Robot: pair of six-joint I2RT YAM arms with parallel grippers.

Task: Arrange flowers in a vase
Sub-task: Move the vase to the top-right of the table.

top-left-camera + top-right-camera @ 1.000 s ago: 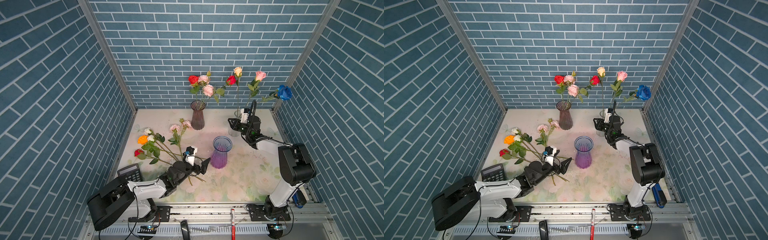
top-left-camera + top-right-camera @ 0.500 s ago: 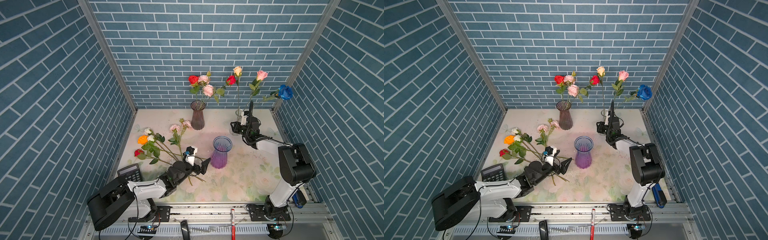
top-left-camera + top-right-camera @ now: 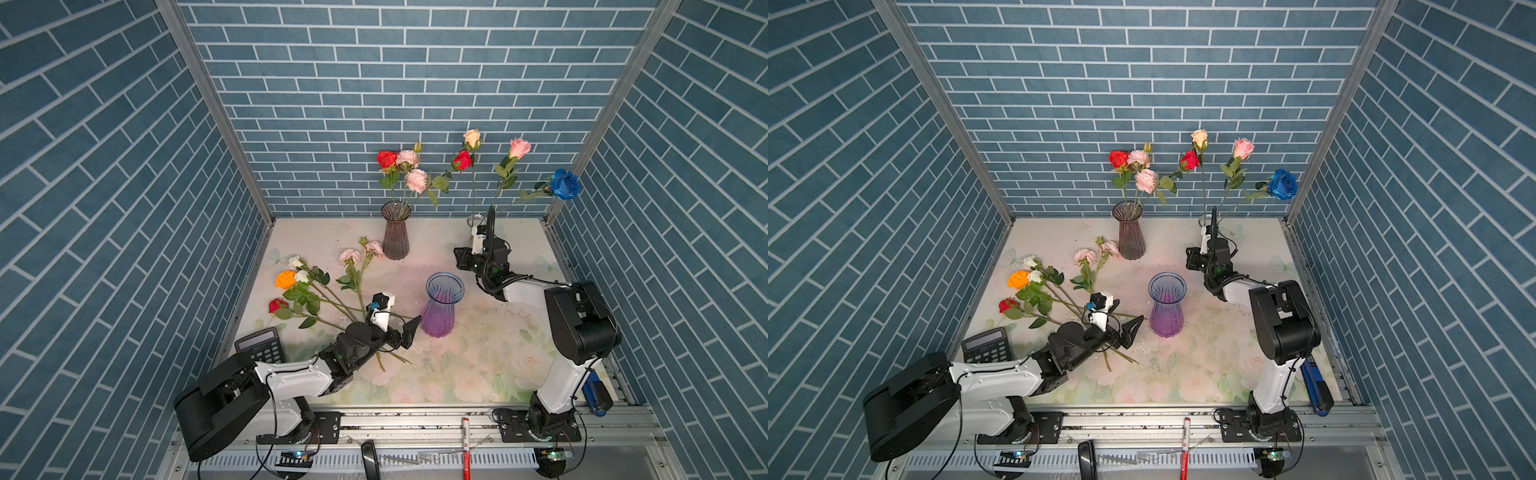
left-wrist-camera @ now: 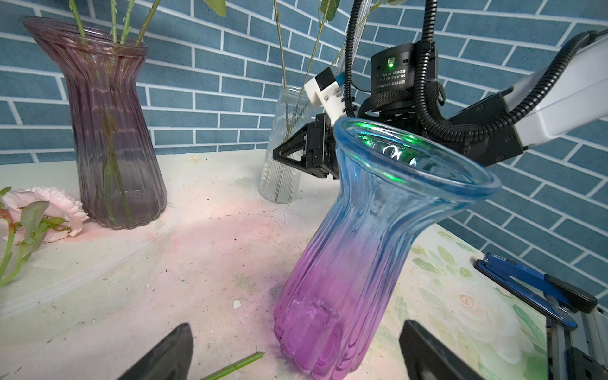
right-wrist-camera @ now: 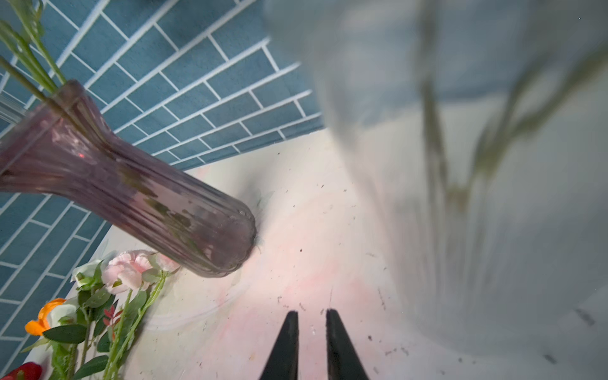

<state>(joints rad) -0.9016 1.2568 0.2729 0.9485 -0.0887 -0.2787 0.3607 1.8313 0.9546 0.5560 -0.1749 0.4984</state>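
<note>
Loose flowers [image 3: 316,291] lie in a heap at the table's left, stems towards my left gripper [image 3: 401,332]. That gripper is open wide, empty, well above the table beside the empty blue-to-purple vase [image 3: 441,305] [image 4: 345,263]; one cut stem end [image 4: 243,360] shows by it. A dark purple vase [image 3: 395,232] at the back holds red and pink flowers [image 3: 405,166]. The clear ribbed vase [image 4: 283,164] holds peach, red, pink and blue roses [image 3: 563,185]. My right gripper [image 3: 456,254] [image 5: 312,314] hovers beside the clear vase, jaws almost together, nothing between them.
A black calculator [image 3: 259,345] sits at the front left corner. A blue hand tool [image 3: 596,390] lies at the right front edge, and a red pen [image 3: 465,440] on the front rail. Blue brick walls [image 3: 395,83] close three sides.
The right gripper has turned and drawn slightly away from the clear vase, and its jaws have narrowed. The left arm and the loose flowers have not moved.
</note>
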